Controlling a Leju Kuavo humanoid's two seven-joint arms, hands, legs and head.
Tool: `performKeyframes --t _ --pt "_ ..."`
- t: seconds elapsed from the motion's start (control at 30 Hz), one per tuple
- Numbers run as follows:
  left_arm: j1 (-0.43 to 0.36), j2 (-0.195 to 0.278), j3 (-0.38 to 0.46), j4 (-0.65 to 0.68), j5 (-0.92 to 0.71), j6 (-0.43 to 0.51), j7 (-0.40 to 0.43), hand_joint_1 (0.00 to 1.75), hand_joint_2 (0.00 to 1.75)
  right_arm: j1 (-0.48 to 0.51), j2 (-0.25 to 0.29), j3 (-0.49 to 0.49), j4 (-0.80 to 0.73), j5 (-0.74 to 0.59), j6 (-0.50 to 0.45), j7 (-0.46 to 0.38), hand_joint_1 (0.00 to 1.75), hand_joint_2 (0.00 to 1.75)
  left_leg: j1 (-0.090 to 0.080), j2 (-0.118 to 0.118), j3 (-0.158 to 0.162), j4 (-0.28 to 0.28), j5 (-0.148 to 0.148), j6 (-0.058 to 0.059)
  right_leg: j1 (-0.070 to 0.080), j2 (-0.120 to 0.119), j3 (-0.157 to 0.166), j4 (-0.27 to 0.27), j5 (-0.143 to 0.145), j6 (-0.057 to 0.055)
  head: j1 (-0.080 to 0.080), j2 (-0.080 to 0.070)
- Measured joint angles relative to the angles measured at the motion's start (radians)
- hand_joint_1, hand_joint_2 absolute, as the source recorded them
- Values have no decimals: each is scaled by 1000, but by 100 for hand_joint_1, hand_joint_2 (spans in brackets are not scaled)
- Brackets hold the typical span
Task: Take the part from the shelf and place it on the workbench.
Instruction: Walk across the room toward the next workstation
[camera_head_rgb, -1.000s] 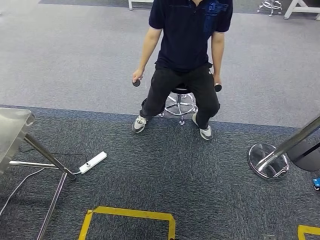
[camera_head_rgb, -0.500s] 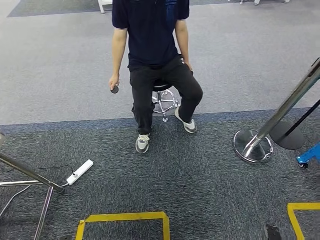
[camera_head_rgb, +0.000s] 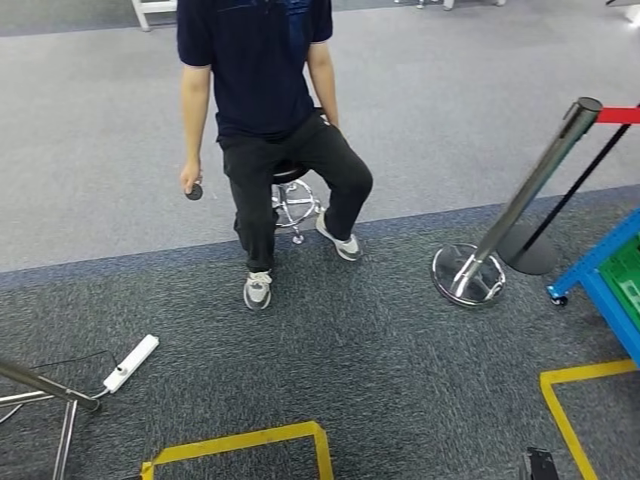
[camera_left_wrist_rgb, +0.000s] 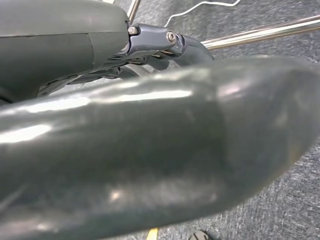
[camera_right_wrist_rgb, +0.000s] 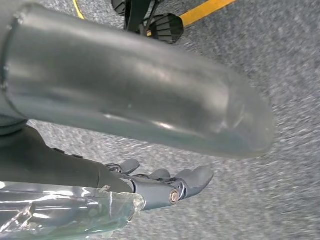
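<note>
Two yellow tape outlines (camera_head_rgb: 241, 441) are seen on the dark carpet in the head view; a white power strip (camera_head_rgb: 130, 363) is laid near the metal frame legs (camera_head_rgb: 45, 386) at the left edge; a person (camera_head_rgb: 256, 90) is seated on a wheeled stool (camera_head_rgb: 290, 190), and a small dark round object (camera_head_rgb: 194, 191) is held in one lowered hand; a leaning steel post (camera_head_rgb: 528, 190) with a red belt (camera_head_rgb: 619, 115) is seen at the right, just before the blue shelf (camera_head_rgb: 600, 280), in which a green bin (camera_head_rgb: 626, 270) is set; where the part lies cannot be told.

In the left wrist view the left hand (camera_left_wrist_rgb: 158, 140) is blurred and its thick thumb hides most of it; its state cannot be told.

In the right wrist view the right hand (camera_right_wrist_rgb: 158, 187) is seen released over the carpet, its fingers (camera_right_wrist_rgb: 196, 177) stretched out with nothing grasped; crumpled clear plastic (camera_right_wrist_rgb: 68, 212) is seen beside its base.
</note>
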Motion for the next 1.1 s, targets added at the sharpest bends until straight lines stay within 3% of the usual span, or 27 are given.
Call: performKeyframes --t 0.03,0.07,0.13,0.2,0.3,0.37,0.6,0.67,0.73,0.77,0.8,0.87,0.9,0.97,1.03,1.1 --pt "1 0 -1 0 -2 -1 -6 0 0 2 1 0 0 0 0 0 0 0 0 10 0 0 -1 0 0 -3 -2 10 4 2 0 0" --pt "1 0 -2 0 -4 -2 -14 0 0 5 1 0 0 1 0 0 0 0 0 18 1 0 -2 -1 -1 -6 16 -21 26 3 0 0" --pt "1 0 -6 0 -9 -7 -30 0 0 6 2 0 0 6 0 -1 0 0 -2 36 5 2 -6 -6 1 -35 93 -159 82 3 1 0" --pt "1 1 -10 0 -17 -10 -39 0 0 4 4 0 0 13 0 -2 0 0 -7 50 10 5 -12 -16 4 -56 149 -256 109 -6 -1 0" --pt "1 3 -21 0 -32 -16 -41 0 0 11 7 0 0 18 -1 2 0 0 -9 67 12 5 -12 -27 7 -40 153 -268 112 -26 -4 0" --pt "1 3 -25 0 -37 -18 -41 0 0 14 8 0 0 19 -1 5 0 0 -7 73 13 4 -13 -31 7 -33 151 -268 113 -32 -3 0" --pt "1 3 -26 0 -39 -18 -41 0 0 14 8 0 0 19 -2 6 0 0 -7 71 13 5 -15 -33 6 -31 152 -269 114 -34 -3 0" --pt "1 3 -27 0 -41 -19 -41 0 0 15 8 0 0 19 -2 7 0 0 -5 63 12 7 -18 -37 4 -28 152 -270 116 -37 -3 0" --pt "1 3 -31 0 -46 -19 -41 0 0 15 9 0 0 20 -4 11 0 0 -3 31 -3 46 -47 -43 1 -20 152 -271 118 -44 -5 0" --pt "2 3 -36 0 -52 -20 -37 0 0 15 11 0 0 22 -7 17 0 0 -2 13 -41 125 -83 -46 1 -6 150 -271 120 -48 -5 0" --pt "4 3 -44 0 -62 -21 -29 0 0 17 14 0 0 28 -11 28 0 0 0 -18 -45 131 -78 -44 0 19 147 -271 122 -49 -6 0" --pt "7 3 -64 1 -83 -24 -15 0 0 30 21 0 0 37 -19 54 0 0 3 -51 -35 92 -42 -33 -2 78 135 -274 132 -33 -6 0" --pt "7 4 -71 1 -90 -25 -13 0 0 37 24 0 0 40 -21 63 0 0 5 -59 1 10 -2 -24 -3 85 127 -271 132 -23 -6 0" --pt "8 5 -78 1 -97 -28 -15 0 0 42 26 0 0 40 -22 67 0 0 6 -39 3 -3 2 -11 -2 48 94 -212 96 -11 -2 0" --pt "12 5 -82 1 -107 -34 -22 0 0 40 27 0 0 41 -23 67 0 0 4 -18 3 -3 1 -5 0 8 37 -81 28 -7 1 0" --pt "15 5 -89 1 -114 -39 -28 0 0 42 28 0 0 42 -23 67 0 0 3 4 3 -3 0 -4 -1 -1 -1 11 -3 -2 1 0"
